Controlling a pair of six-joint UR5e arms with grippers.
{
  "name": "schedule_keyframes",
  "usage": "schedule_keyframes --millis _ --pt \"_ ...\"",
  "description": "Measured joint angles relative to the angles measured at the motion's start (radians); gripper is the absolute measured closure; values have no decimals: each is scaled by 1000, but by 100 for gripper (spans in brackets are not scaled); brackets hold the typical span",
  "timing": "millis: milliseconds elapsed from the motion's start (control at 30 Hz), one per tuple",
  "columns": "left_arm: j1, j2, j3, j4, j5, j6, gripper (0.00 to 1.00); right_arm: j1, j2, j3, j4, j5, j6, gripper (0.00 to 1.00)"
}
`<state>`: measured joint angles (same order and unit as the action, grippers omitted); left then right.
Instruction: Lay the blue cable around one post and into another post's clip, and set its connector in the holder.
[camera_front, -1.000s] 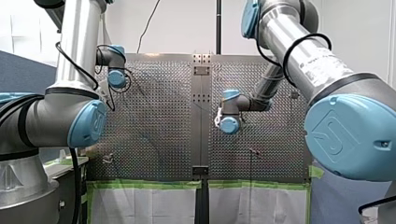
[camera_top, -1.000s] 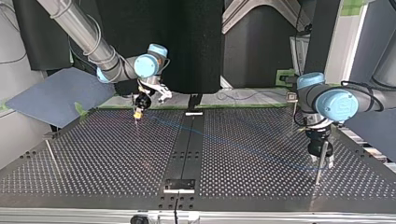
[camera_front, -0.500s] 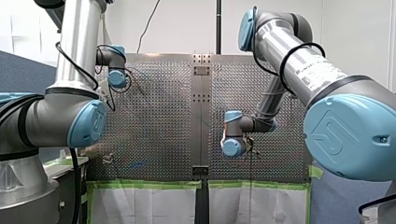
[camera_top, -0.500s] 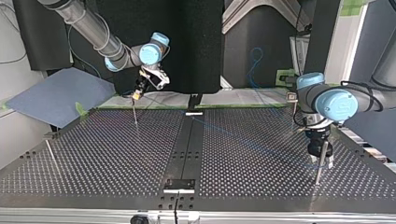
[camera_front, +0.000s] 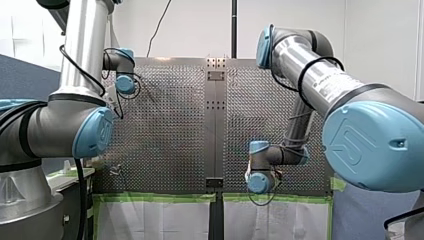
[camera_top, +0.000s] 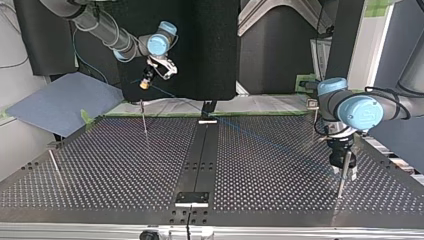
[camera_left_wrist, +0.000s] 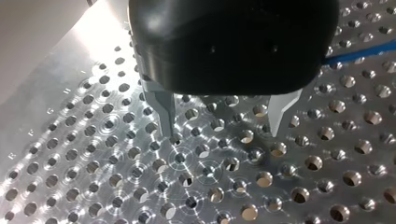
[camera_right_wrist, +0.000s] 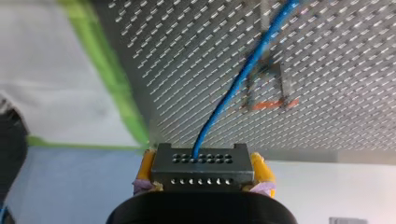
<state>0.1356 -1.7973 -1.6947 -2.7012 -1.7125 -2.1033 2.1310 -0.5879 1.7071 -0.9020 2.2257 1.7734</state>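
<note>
At the top view's left my right gripper (camera_top: 146, 84) hangs high beyond the table's far edge, its yellow pads (camera_right_wrist: 261, 170) clamped on the connector (camera_right_wrist: 201, 173), a dark grey block with rows of small round holes. So the connector is in the air and, by my reading, not yet in any holder. Just below stands a thin, straight metal post (camera_top: 144, 117), with nothing wrapped on it that I can see. The cable (camera_right_wrist: 235, 88), slim, smooth and blue, leaves the connector and runs in a faint slack line across the table (camera_top: 100, 170), a shiny metal sheet full of regular round holes. It touches no post or clip that I can make out, so routing and seating both look left to do. At the right my left gripper (camera_top: 344, 170), black with tapered bare-metal fingers (camera_left_wrist: 161, 109), sits low beside a second post (camera_top: 340, 186); its jaws stand wide apart and hold nothing, with the cable passing just beside them.
</note>
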Motion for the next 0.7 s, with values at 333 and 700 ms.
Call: schedule_keyframes --millis 333,700 --pt "-1 0 0 1 1 3 1 -69 66 82 -82 -44 76 100" --pt "-4 0 0 0 0 9 1 -160 71 132 -148 -113 127 100"
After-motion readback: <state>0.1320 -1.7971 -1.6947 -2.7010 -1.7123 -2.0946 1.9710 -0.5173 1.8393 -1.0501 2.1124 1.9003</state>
